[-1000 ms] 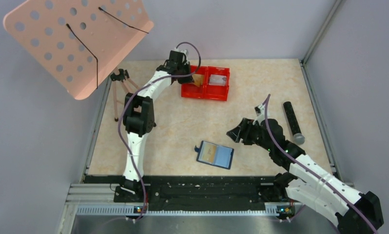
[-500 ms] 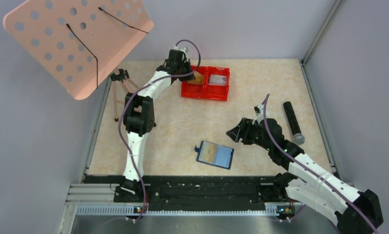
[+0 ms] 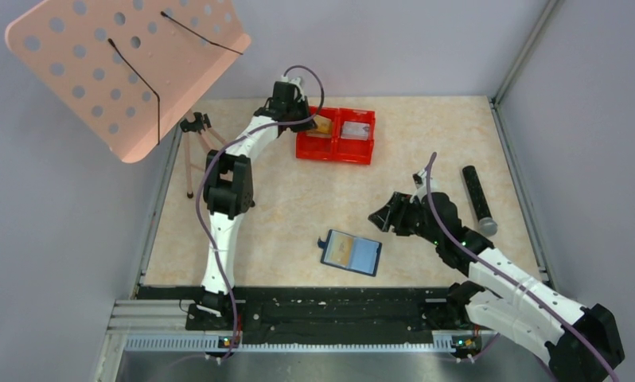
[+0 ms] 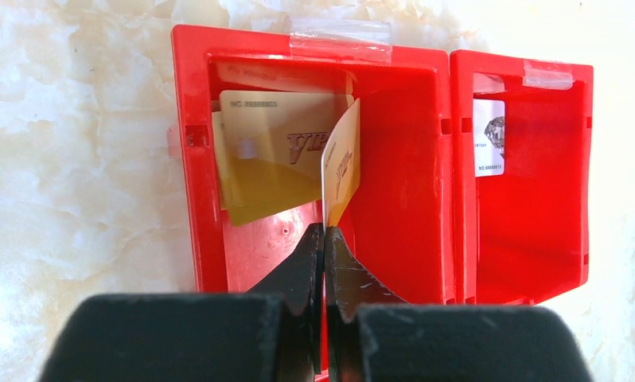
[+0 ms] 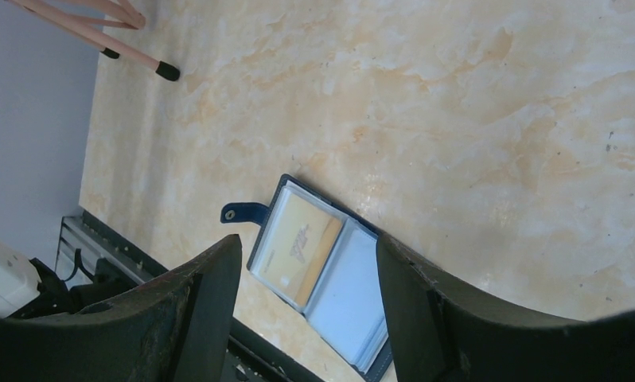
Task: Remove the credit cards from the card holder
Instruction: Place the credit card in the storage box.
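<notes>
The navy card holder (image 3: 351, 253) lies open near the table's front, with a gold card (image 5: 298, 239) in its left pocket; it also shows in the right wrist view (image 5: 324, 278). My left gripper (image 4: 325, 231) is shut on a gold card (image 4: 342, 163), held on edge over the left compartment of the red tray (image 4: 195, 183). Gold cards (image 4: 270, 155) lie flat in that compartment. A silver-grey card (image 4: 488, 137) lies in the right compartment. My right gripper (image 5: 308, 263) is open and empty, hovering above and to the right of the holder (image 3: 382, 216).
A black cylinder with a grey end (image 3: 478, 199) lies at the right. A pink perforated board (image 3: 123, 64) on a tripod (image 3: 195, 147) stands at the back left. A black rail (image 3: 330, 306) runs along the front edge.
My left gripper has shifted slightly back and left over the red tray with the gold card in it. The right arm has barely moved.
</notes>
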Action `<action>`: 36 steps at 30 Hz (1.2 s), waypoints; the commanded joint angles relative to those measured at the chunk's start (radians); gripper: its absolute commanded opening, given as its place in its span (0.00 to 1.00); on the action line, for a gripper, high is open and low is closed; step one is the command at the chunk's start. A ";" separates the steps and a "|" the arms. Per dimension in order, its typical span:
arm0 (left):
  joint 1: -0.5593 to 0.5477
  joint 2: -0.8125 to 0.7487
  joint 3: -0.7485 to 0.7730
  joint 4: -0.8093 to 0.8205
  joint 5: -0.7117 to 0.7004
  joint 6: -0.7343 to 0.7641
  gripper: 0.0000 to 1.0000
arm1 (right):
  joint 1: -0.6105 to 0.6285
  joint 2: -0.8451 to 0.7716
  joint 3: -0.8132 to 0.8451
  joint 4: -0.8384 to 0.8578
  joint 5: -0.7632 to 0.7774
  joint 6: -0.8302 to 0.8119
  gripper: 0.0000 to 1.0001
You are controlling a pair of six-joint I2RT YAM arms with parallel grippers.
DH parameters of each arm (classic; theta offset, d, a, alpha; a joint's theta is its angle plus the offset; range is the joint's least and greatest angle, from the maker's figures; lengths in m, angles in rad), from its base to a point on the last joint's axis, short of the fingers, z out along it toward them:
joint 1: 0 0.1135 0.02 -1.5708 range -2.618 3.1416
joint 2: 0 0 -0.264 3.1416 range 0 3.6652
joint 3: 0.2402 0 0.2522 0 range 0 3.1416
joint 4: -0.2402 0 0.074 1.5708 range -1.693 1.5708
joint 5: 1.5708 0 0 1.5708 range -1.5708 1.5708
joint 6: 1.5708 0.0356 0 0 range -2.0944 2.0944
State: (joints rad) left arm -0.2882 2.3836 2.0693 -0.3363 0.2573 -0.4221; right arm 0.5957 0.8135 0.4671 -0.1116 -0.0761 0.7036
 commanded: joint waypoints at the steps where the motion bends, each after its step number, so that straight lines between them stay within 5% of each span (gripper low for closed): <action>1: 0.004 0.019 0.040 0.066 0.006 -0.010 0.00 | 0.004 0.022 0.043 0.050 0.005 0.004 0.63; 11: 0.010 0.025 0.044 0.079 -0.010 -0.014 0.22 | 0.005 0.043 0.065 0.052 0.001 -0.001 0.63; 36: 0.023 0.028 0.074 0.104 0.002 -0.027 0.35 | 0.004 0.065 0.078 0.068 -0.015 0.007 0.63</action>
State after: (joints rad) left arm -0.2707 2.4153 2.0987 -0.2825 0.2531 -0.4469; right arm 0.5957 0.8787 0.4934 -0.0902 -0.0807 0.7036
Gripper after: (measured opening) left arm 0.345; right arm 0.630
